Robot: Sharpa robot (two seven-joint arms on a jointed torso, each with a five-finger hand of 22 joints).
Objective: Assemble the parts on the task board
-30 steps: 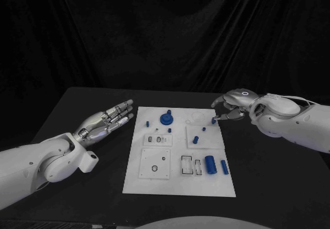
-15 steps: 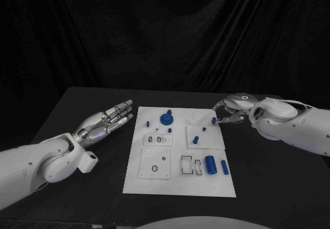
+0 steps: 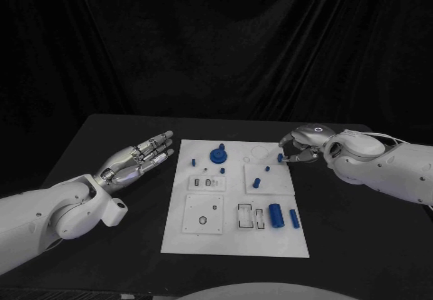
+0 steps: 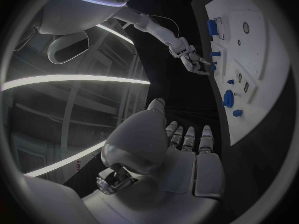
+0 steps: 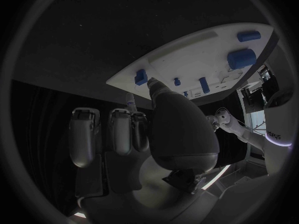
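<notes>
A: What is the right robot hand (image 3: 302, 147) doing?

B: Its fingers are curled at the board's (image 3: 234, 240) edge, around two o'clock, fingertips at a small blue peg (image 3: 281, 158). It may be pinching it; I cannot tell.

A: And the left robot hand (image 3: 137, 158)?

B: Fingers apart, holding nothing, hovering over the surface (image 3: 108, 131) at ten o'clock of the board.

A: How should the peg handle?

B: Probably light, stiff and smooth, so it may slip. Pinch its sides near the middle.

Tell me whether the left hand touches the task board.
Apart. In the head view the left hand hovers open beside the task board, with dark table showing between its fingertips and the board's edge.
</notes>
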